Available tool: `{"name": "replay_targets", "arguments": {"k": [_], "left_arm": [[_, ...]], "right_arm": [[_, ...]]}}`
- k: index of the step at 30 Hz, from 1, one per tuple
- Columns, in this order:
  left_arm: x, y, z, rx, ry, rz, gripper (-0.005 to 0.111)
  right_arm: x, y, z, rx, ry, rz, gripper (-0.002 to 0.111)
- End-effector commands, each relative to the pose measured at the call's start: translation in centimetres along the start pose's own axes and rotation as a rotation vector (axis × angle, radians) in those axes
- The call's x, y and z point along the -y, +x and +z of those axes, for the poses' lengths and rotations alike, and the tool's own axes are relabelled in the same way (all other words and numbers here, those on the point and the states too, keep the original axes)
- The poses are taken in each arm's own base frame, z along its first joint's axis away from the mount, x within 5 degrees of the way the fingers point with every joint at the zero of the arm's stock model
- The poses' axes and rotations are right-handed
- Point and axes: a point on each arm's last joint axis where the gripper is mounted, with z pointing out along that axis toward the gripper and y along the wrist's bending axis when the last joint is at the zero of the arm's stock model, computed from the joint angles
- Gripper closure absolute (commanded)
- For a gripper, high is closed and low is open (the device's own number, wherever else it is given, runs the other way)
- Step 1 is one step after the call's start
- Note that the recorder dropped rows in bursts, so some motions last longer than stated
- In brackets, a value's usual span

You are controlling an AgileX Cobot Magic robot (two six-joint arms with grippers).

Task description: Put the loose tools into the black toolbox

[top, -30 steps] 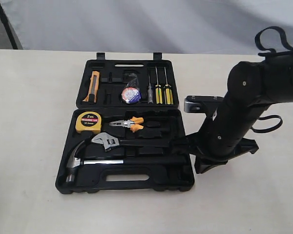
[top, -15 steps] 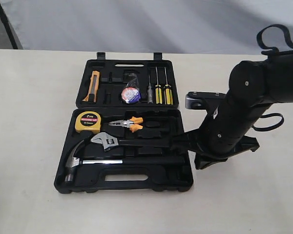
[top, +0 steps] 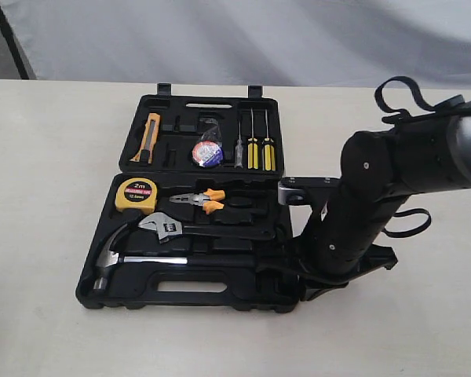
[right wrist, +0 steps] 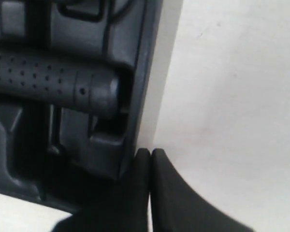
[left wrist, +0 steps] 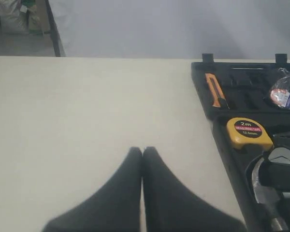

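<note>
The black toolbox [top: 220,299] lies open on the table. In its near half rest the claw hammer [top: 141,261] and the adjustable wrench [top: 188,228]. The wrapped tape roll [top: 208,153] sits in the far half. My right gripper [right wrist: 151,152] is shut with nothing in it, its fingertips against the toolbox's outer side wall [right wrist: 146,72], beside the end of the hammer handle [right wrist: 53,84]. My left gripper [left wrist: 143,150] is shut and hangs over bare table, apart from the toolbox [left wrist: 217,108]. It does not show in the exterior view.
The yellow tape measure [top: 139,194] and orange-handled pliers [top: 202,200] also sit in the near half. An orange utility knife [top: 147,136] and screwdrivers [top: 255,149] fill the far half. The right arm [top: 361,212] stands low at the case's right side.
The right arm has moved left and towards the front. The toolbox has slid left with it, the near half swinging slightly. All the tools stay in their places.
</note>
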Motion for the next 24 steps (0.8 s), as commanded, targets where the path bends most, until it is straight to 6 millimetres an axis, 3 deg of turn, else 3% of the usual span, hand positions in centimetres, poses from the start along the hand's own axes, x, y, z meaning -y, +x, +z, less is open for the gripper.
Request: {"name": "replay_targets", "arguments": {"k": [1,7,13,19,24], "left_arm": [[0.0,0.2,-0.1,0.007,0.014,-0.022,0.105],[0.0,0.2,-0.1,0.007,0.014,-0.022,0.105],[0.0,0.2,-0.1,0.007,0.014,-0.022,0.105],[0.0,0.2,-0.1,0.007,0.014,-0.022,0.105],[0.0,0.2,-0.1,0.007,0.014,-0.022,0.105]], "right_arm": [[1.2,-0.4,-2.0,0.039,-0.005,0.019,0.109],[5.4,0.7,-6.8,0.112,0.056,0.053,0.109],[9.9,5.1,-10.6,0.251,0.148,0.111,0.109],[10.1,9.8,-14.5,0.520,0.183,0.059,0.109],[9.6,13.6,-17.5,0.874,0.145,0.023,0.109]]}}
